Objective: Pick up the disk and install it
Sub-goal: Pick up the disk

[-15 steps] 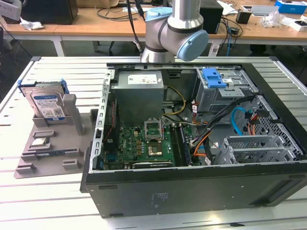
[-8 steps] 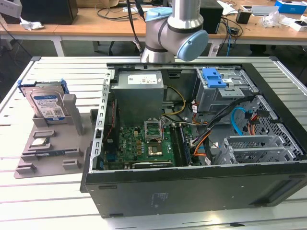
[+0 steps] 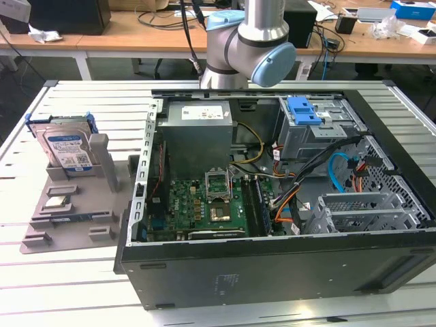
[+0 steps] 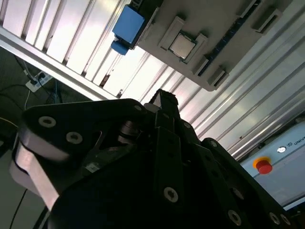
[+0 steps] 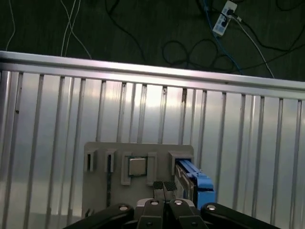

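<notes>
Disk (image 3: 67,146) stands unpicked in its holder (image 3: 75,228), nothing installed, while gripper (image 5: 164,185) hovers above, fingertips together, empty.

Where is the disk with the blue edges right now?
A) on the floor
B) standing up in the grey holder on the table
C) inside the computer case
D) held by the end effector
B: the disk stands upright in the grey holder on the table, outside the open computer case.
</notes>
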You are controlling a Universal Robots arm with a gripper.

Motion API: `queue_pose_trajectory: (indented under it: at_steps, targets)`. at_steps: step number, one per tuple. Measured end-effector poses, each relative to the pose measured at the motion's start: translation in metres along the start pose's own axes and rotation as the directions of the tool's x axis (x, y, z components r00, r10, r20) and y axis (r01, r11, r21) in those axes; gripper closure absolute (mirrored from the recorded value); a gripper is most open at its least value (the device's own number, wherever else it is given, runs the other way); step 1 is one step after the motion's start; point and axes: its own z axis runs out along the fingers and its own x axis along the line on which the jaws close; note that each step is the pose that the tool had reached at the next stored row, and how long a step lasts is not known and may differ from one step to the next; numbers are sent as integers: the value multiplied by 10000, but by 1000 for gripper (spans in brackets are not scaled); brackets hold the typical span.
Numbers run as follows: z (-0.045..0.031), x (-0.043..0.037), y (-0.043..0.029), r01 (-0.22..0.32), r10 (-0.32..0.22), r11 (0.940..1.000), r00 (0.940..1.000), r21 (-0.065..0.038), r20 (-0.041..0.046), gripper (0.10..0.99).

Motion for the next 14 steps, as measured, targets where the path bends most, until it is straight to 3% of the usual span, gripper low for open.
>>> queue_pose_trajectory:
  at_steps: [6, 10, 14]
  targets:
    - [0, -1, 0, 39, -39, 10000, 10000, 0, -3, 980]
    - [0, 0, 0, -593, 593, 9982, 9982, 14, 26, 980]
    - [0, 0, 0, -1263, 1263, 9920, 9920, 26, 57, 980]
